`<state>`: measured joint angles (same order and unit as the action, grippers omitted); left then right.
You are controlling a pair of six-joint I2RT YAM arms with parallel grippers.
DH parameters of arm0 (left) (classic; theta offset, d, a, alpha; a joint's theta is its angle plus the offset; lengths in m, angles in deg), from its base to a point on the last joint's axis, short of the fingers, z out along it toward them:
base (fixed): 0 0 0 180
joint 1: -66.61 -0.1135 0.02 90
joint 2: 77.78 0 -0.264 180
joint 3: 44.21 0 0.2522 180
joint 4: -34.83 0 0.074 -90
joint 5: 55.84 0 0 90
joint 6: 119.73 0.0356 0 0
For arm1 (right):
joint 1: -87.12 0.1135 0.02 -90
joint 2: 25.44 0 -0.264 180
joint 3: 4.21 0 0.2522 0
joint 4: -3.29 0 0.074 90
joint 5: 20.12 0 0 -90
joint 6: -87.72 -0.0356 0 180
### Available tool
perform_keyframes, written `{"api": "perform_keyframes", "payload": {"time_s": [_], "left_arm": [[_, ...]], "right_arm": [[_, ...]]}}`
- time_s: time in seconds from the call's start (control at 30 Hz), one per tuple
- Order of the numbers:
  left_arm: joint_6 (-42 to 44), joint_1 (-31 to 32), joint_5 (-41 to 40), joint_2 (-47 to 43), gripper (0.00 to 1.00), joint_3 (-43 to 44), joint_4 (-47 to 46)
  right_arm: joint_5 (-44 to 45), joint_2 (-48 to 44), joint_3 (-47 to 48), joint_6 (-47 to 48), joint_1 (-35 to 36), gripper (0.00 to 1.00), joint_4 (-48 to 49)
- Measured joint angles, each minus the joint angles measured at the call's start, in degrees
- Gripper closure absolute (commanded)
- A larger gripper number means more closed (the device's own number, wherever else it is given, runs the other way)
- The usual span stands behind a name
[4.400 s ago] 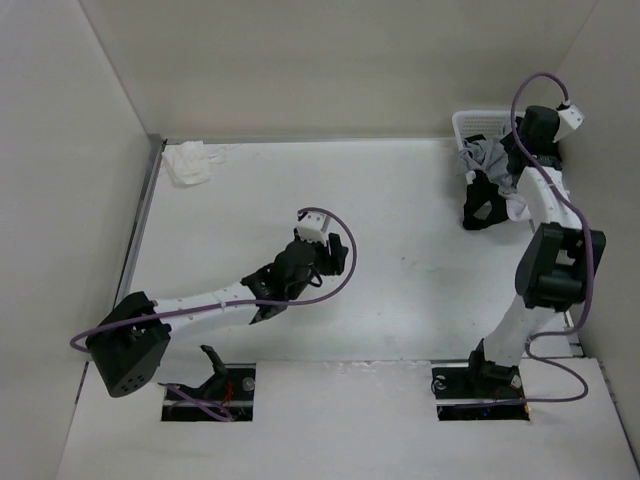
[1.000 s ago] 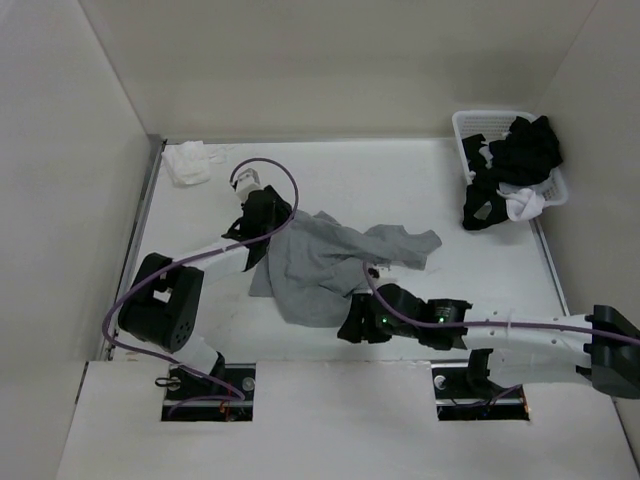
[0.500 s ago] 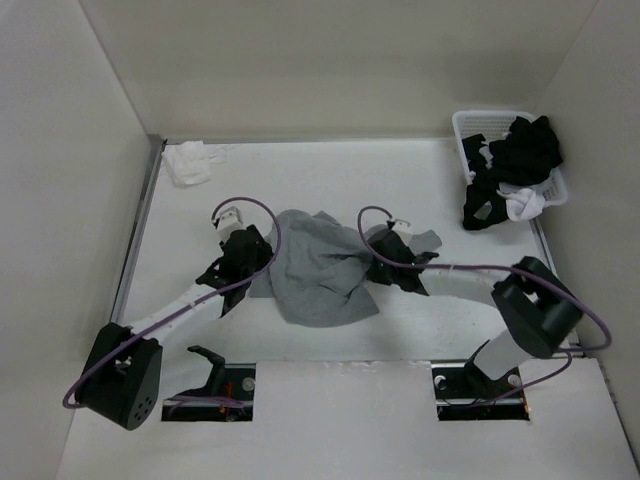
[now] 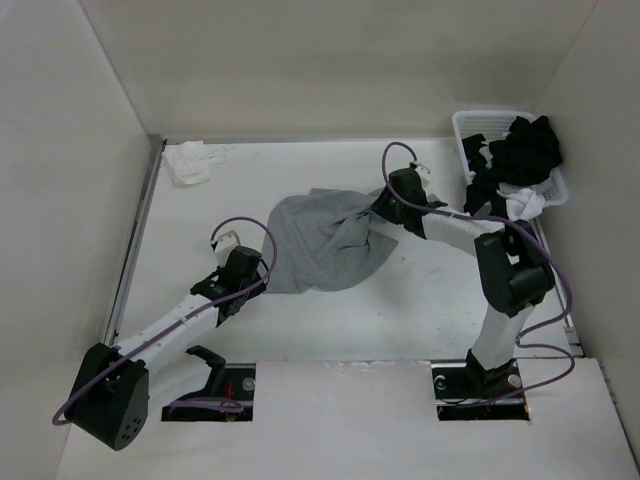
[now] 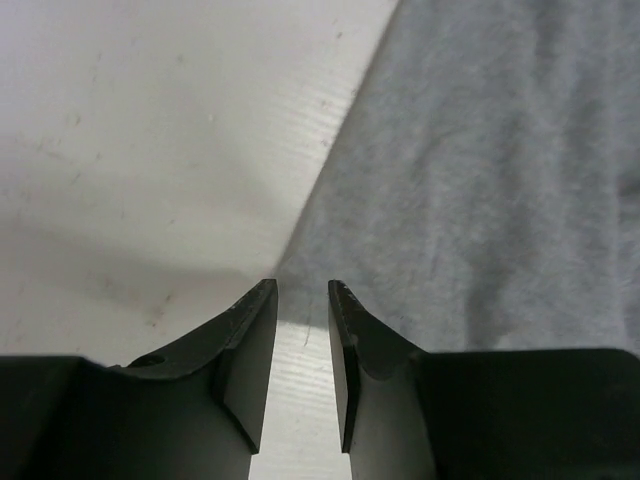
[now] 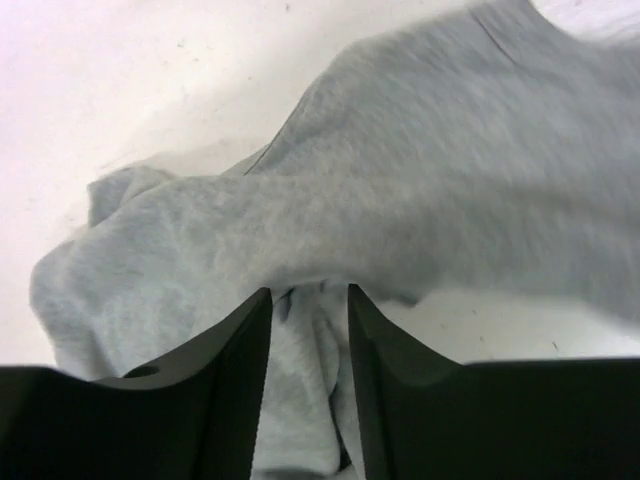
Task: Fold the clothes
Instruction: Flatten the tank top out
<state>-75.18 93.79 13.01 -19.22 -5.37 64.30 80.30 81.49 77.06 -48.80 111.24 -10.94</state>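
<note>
The clothes [image 4: 320,245], a light grey knit top, lie rumpled in the middle of the table. My right gripper [image 4: 380,210] is at the top's far right corner, letting go of a bunched fold of it. In the right wrist view, grey fabric [image 6: 400,200] fills the gap between the fingers [image 6: 310,295]. My left gripper [image 4: 256,272] sits low at the top's near left edge. In the left wrist view its jaws [image 5: 302,288] stand slightly open over bare table, with the cloth's edge [image 5: 480,180] just ahead of the tips.
A white basket [image 4: 462,125] at the back right holds black garments [image 4: 520,150] and a white one [image 4: 525,205], with one black piece hanging over its side. A small white cloth [image 4: 188,162] lies at the back left. Walls enclose the table on three sides.
My right gripper has moved toward the back, dragging the grey top's right side with it. My left gripper has slid nearer and now sits just off the top's edge.
</note>
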Motion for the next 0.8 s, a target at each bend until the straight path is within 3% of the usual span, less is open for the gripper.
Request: {"api": "perform_keyframes", "payload": {"time_s": [0.27, 0.67, 0.8], "left_arm": [[-4.33, 0.94, -1.86, 2.86, 0.66, 0.00, 4.57], [-5.01, 1.75, -2.32, 7.67, 0.94, 0.00, -0.96], [-4.57, 1.33, -1.73, 6.97, 0.98, -0.02, -0.94]], "right_arm": [[-2.73, -11.56, -11.96, 0.28, 2.67, 0.56, 4.90], [-3.78, -18.25, -20.72, 0.35, 4.28, 0.55, 8.37], [-3.48, -18.53, -22.38, 1.36, 2.49, 0.52, 8.66]]}}
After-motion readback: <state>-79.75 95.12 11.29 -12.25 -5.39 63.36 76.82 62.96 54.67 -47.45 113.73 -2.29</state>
